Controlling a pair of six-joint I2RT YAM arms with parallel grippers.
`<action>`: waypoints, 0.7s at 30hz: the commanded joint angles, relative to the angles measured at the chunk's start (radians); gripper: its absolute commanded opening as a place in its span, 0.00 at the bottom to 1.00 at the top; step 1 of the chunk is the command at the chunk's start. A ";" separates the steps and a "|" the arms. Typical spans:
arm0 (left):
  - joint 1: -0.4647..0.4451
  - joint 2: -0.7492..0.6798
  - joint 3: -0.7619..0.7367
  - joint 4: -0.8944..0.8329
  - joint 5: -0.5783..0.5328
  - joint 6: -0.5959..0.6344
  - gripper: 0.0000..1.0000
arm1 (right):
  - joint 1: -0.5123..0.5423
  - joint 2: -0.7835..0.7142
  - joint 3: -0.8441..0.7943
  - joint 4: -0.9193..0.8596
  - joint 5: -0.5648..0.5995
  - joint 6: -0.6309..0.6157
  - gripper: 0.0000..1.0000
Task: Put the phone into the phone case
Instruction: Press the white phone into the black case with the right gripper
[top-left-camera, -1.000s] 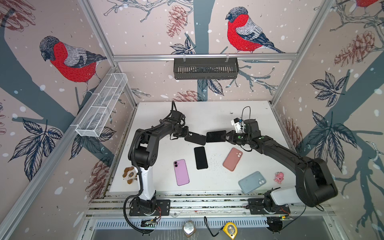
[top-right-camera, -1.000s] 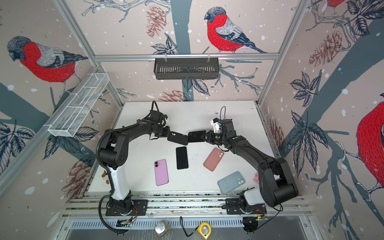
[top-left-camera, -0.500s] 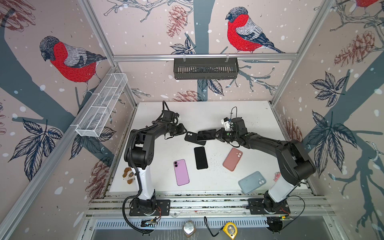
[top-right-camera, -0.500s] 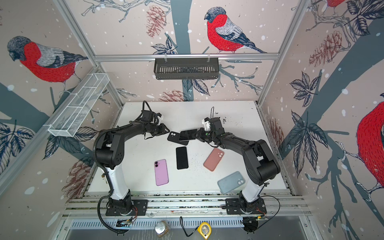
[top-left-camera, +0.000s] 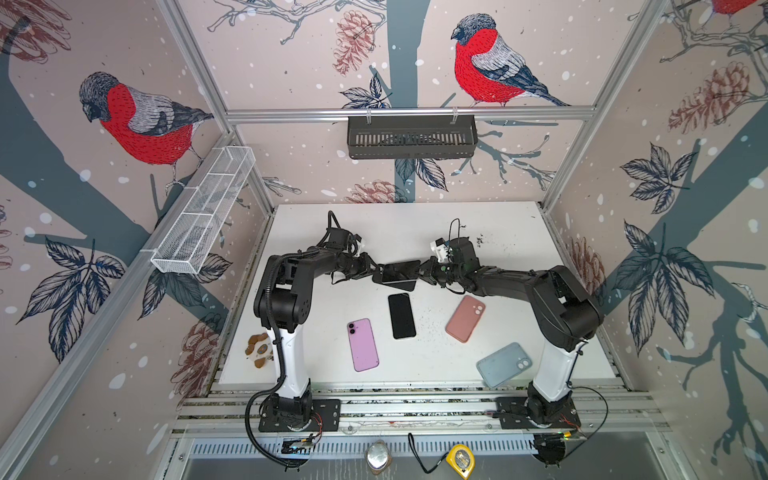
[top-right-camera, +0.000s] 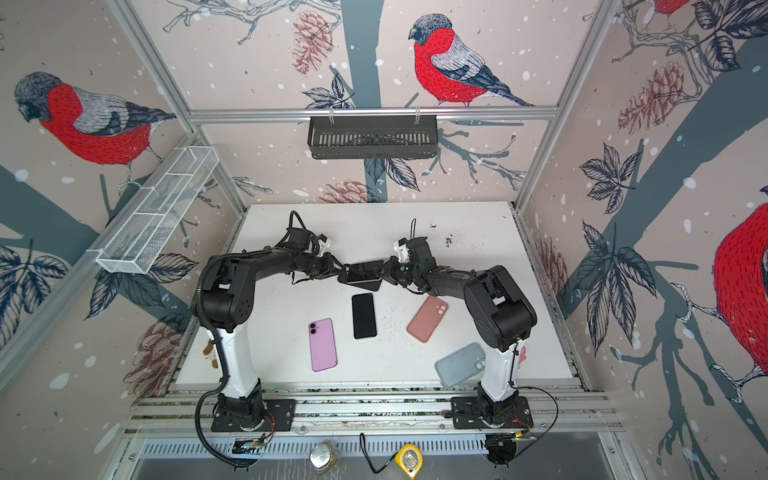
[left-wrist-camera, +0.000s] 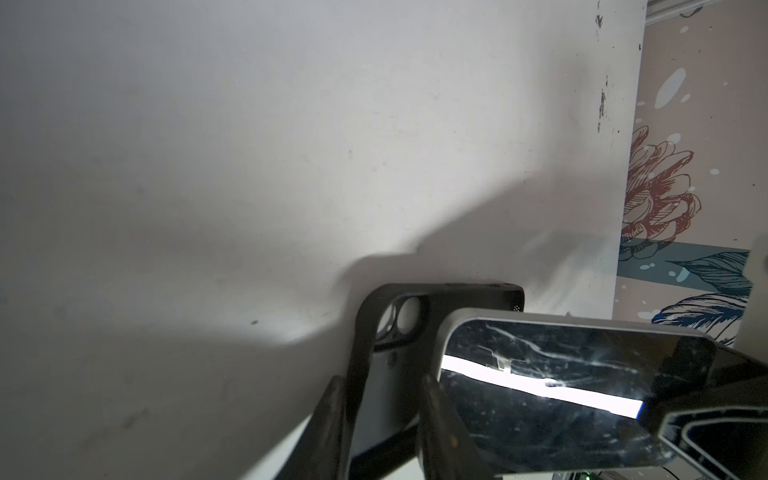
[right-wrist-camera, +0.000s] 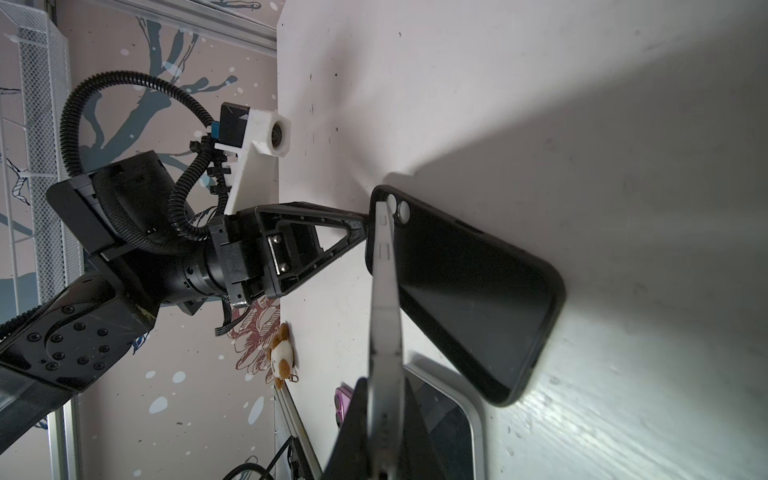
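**Fingers hold phone against black case at mid-counter**

Left fingers (left-wrist-camera: 328, 424) stand parted astride one wall of the black phone case (left-wrist-camera: 457, 297), at its camera-hole end. One finger lies against the outside of the wall. The other sits inside the case, clear of the wall, so the wall is not pinched from both sides.

Right fingers (right-wrist-camera: 349, 440) are pressed onto the phone (right-wrist-camera: 384, 311), clamping it at one end. They hold it edge-on to the right wrist camera, with its silver side rail showing. The phone is tilted at an angle to the case (right-wrist-camera: 465, 291) and is not seated in it. Its free end is at the camera-hole corner, but I cannot tell whether it touches there. The case lies flat on the white counter (top-left-camera: 415, 232).

In both top views the phone (top-left-camera: 399, 270) (top-right-camera: 365, 272) sits between the two arms near the middle of the counter.

Lying flat nearer the arm bases, and apart from one another, are:
- a lilac phone (top-left-camera: 363, 345)
- a black phone (top-left-camera: 402, 316)
- a salmon case (top-left-camera: 465, 318)
- a grey-blue case (top-left-camera: 504, 364)
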 joint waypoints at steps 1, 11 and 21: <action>0.001 0.000 -0.005 0.033 0.027 -0.009 0.33 | 0.000 0.012 0.016 0.059 -0.013 0.011 0.00; -0.014 0.005 -0.008 0.032 0.035 -0.010 0.33 | 0.002 0.070 0.047 0.076 -0.028 0.032 0.00; -0.019 0.016 -0.002 0.031 0.050 -0.012 0.32 | 0.017 0.125 0.063 0.103 -0.045 0.066 0.00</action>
